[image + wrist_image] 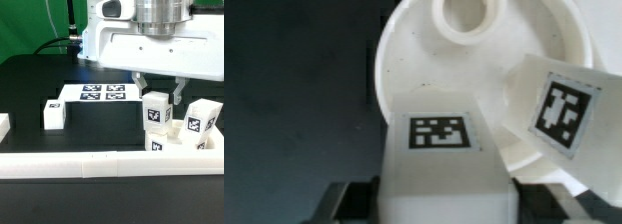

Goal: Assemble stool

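Observation:
My gripper is shut on a white stool leg, held upright at the exterior view's right. In the wrist view this tagged leg fills the gap between my dark fingers and hangs over the round seat. One of the seat's holes shows beyond the leg. A second tagged leg stands tilted on the seat, beside the held one. A third leg lies apart on the black table at the exterior view's left.
The marker board lies flat behind the legs. A long white rail runs along the front, with a short piece at the left edge. The seat sits against the rail at the right.

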Robot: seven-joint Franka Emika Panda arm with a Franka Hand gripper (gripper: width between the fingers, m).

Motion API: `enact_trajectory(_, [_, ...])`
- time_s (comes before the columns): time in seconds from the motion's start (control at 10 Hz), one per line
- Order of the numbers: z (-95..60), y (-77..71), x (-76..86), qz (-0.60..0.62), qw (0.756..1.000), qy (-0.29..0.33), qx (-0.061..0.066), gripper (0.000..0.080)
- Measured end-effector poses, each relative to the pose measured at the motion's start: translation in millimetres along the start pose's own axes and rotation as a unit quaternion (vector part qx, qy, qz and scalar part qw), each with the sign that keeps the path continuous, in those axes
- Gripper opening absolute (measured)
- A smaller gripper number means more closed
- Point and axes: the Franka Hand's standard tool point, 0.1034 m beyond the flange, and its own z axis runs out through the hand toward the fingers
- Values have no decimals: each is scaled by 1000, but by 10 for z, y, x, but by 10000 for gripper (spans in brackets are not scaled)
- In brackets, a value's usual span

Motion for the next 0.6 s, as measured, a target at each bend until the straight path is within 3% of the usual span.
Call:
enact_trajectory(0.4, [3,-1,-4,122,993,-1,1,335])
enact_trajectory(0.6, [3,-2,-28,246,969,-4,6,335])
